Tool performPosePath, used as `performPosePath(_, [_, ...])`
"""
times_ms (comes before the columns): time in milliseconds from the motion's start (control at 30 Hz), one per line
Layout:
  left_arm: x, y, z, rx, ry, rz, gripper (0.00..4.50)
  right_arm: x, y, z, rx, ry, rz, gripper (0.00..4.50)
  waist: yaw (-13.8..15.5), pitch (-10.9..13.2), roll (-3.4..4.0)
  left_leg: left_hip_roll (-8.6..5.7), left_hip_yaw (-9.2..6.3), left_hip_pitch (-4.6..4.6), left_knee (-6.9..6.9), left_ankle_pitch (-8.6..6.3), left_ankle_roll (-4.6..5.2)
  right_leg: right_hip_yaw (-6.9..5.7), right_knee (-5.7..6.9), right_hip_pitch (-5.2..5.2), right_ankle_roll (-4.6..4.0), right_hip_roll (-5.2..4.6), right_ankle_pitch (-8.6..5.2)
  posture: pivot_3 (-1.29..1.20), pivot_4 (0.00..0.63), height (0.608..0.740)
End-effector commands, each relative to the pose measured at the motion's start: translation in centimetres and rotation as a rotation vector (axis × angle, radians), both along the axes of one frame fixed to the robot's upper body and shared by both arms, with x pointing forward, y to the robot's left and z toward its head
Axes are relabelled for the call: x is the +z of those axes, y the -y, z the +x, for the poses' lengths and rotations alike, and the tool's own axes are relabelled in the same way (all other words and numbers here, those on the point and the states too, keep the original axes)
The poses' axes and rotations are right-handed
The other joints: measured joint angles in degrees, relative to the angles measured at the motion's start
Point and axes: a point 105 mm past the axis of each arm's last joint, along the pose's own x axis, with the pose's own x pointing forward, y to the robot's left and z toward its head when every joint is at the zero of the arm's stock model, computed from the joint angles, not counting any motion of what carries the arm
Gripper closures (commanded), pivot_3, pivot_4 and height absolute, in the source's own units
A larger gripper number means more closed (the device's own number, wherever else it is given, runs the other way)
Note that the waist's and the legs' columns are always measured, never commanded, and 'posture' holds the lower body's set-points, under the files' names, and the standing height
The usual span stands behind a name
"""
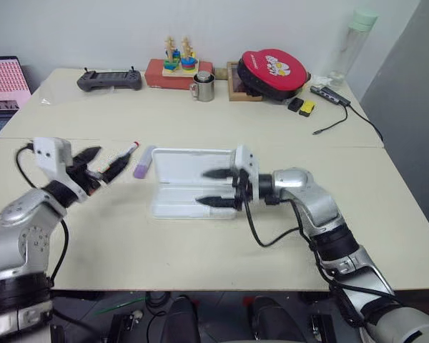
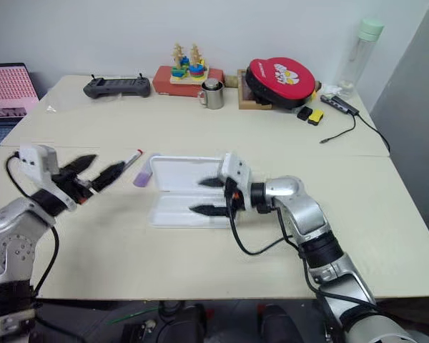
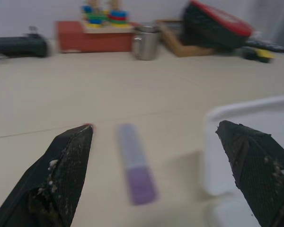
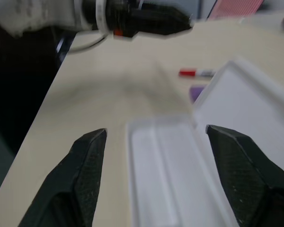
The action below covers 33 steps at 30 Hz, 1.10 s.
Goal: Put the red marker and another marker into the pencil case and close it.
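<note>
The right gripper (image 1: 216,188) is seen level above the bench (image 1: 200,128), pointed toward the robot's left, with its two black fingers spread wide and nothing held between them. It is poised over the pencil case (image 1: 189,182), which lies open in the middle of the near bench, the white lid laid back flat on the far side and the tray with its long compartments on the near side; in the right wrist view the tray (image 4: 165,165) appears to hold nothing.

The left gripper (image 1: 100,163) is held off to the left of the case, level and pointed forward, its fingers likewise spread apart and gripping nothing.

Just beside the case's left end the lilac marker (image 1: 143,161) is seen lying on the bench, lengthwise away from the robot. The red marker (image 1: 131,149) lies just left of it, partly hidden behind the left gripper's fingertips in the head views; whether the gripper touches it cannot be told. Both markers are outside the case.

Along the far edge of the bench a black controller (image 1: 109,79), a red box with a stacking toy (image 1: 177,70), a metal mug (image 1: 203,87), a red round pouch (image 1: 274,71) and a clear bottle (image 1: 349,43) are set.
</note>
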Motion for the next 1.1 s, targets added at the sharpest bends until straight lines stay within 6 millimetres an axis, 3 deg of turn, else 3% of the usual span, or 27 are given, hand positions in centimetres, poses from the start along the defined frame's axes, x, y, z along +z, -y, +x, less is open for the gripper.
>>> performPosePath(33, [0.2,-0.8,1.1,0.041,0.015,0.028,0.0,2.6,0.5,0.3,-0.064,0.044,0.087,0.04,0.0,0.0,-0.01,-0.02,0.04,-0.01,0.01,0.0,0.0,0.02,-0.01,0.01,-0.02,-0.02,0.02,0.0,0.15,0.74])
performPosePath(133, [-1.2,-1.8,2.5,0.102,-0.056,0.06,0.0,3.9,0.7,0.7,-0.126,0.084,0.132,0.04,0.2,0.0,-0.01,-0.01,-0.02,-0.08,-0.03,0.0,0.0,-0.06,0.04,-0.09,-0.18,0.0,0.1,0.0,0.15,0.74])
performPosePath(367, [-4.6,-3.0,4.6,0.134,-0.225,0.095,0.0,4.5,0.9,0.7,-0.167,0.105,0.136,0.04,0.3,0.0,-0.01,-0.01,-0.09,-0.24,-0.05,0.0,0.0,-0.13,0.03,-0.17,-0.2,0.02,0.1,0.0,0.15,0.74])
performPosePath(667, [-6.9,-3.1,5.1,0.131,-0.345,0.14,0.0,5.4,1.5,0.9,-0.209,0.121,0.169,0.04,0.5,0.0,-0.01,-0.01,-0.19,-0.36,-0.04,0.0,-0.01,-0.23,0.03,-0.19,-0.21,0.03,0.1,0.0,0.15,0.74])
performPosePath(1100, [-6.7,-3.3,5.1,0.152,-0.325,0.102,2.42,5.8,1.5,0.7,-0.193,0.125,0.181,0.0,0.5,0.0,-0.01,-0.01,-0.21,-0.35,-0.03,0.02,-0.02,-0.24,0.05,-0.18,-0.21,0.03,0.1,0.0,0.15,0.74])
